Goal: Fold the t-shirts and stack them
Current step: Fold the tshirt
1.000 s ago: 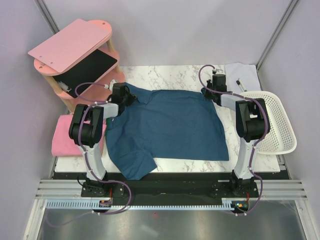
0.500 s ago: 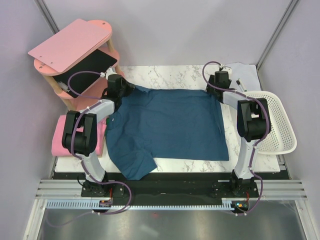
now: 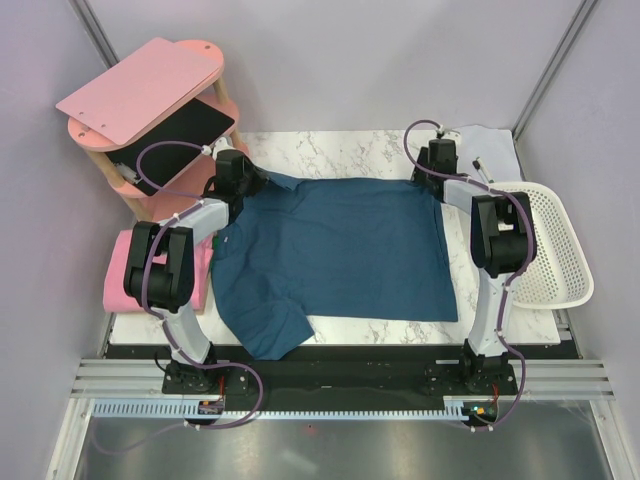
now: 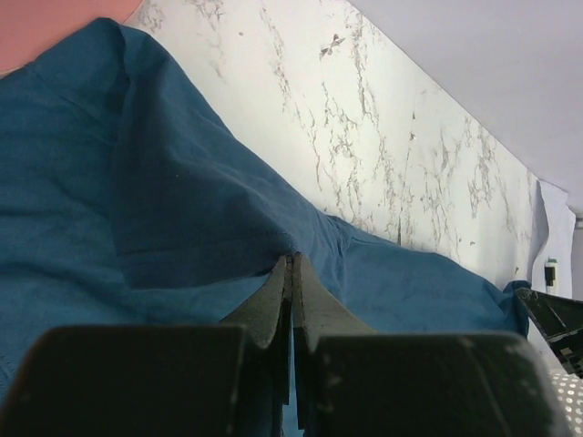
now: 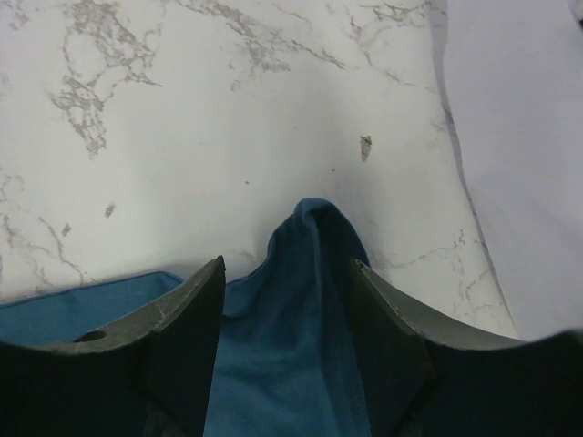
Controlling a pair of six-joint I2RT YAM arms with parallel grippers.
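The dark teal-blue t-shirt (image 3: pixel 340 250) lies spread flat on the marble table, one sleeve hanging toward the near left. My left gripper (image 3: pixel 258 182) is at the shirt's far left corner. In the left wrist view it (image 4: pixel 292 258) is shut, pinching a ridge of the teal cloth (image 4: pixel 137 182). My right gripper (image 3: pixel 428 183) is at the far right corner. In the right wrist view it (image 5: pixel 287 261) is open, with the bunched shirt corner (image 5: pixel 310 228) lying between the fingers. The folded pink t-shirt (image 3: pixel 122 275) lies at the table's left edge, partly hidden by my left arm.
A pink wooden shelf (image 3: pixel 150 90) holding a black pad stands at the back left. A white mesh basket (image 3: pixel 555 245) sits at the right edge. A small white cloth (image 3: pixel 480 145) with a pen lies at the back right, also in the right wrist view (image 5: pixel 519 137).
My left arm has risen, and the shirt looks about the same as before. In the last half second my right gripper moved a little, while my left stayed almost still.
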